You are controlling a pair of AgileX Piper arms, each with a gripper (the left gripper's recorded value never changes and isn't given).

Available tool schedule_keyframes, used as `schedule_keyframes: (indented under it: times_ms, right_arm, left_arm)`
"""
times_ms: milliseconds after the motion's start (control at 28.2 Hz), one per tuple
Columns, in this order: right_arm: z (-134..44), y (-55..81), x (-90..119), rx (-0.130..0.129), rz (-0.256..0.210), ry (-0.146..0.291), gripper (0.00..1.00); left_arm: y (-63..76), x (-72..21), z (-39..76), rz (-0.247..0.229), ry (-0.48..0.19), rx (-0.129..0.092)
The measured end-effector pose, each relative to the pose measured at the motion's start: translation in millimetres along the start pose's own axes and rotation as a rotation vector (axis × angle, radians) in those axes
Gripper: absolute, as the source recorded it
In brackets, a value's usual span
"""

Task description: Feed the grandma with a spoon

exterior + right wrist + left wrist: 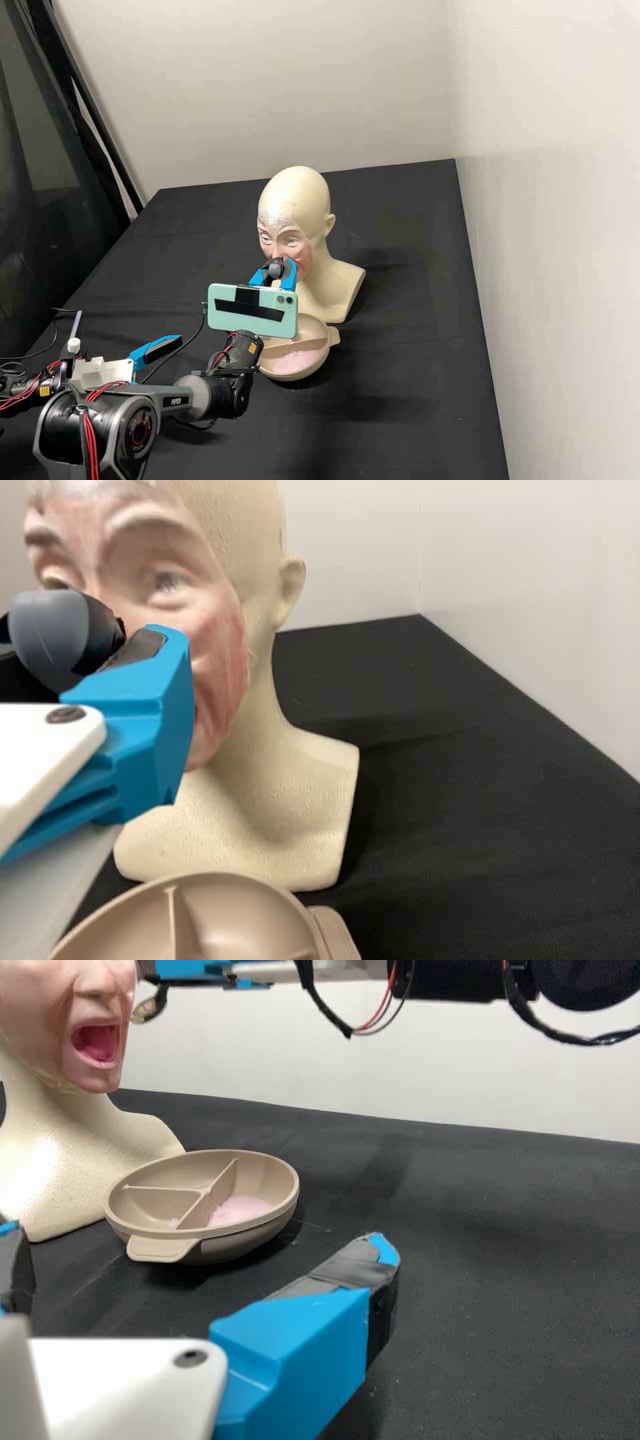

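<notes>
Right fingers (pixel 291 279) pinch spoon (pixel 275 269) at head's (pixel 297 200) mouth; left fingers (pixel 300 1345) spread low over bench (pixel 413 267).

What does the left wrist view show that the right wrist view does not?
Left wrist view: the mouth of the head, wide open, the whole inside of the bowl with pink food in one section, and the right arm crossing overhead.
Right wrist view: the eyes and ear, the right pincer shut on the spoon by its thick grey handle, and the side wall.
Both: the head, the bowl in front of its base, and the black bench.
</notes>
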Motion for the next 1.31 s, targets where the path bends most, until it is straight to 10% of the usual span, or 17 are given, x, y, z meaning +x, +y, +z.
schedule_keyframes:
  times_ms: [1311]
  right_arm:
    - [-11.7, -12.9, 9, -0.035, -0.043, 0.018, 0.00]
  left_arm:
    - [-1.9, 3.2, -0.7, -0.007, 0.002, 0.000]
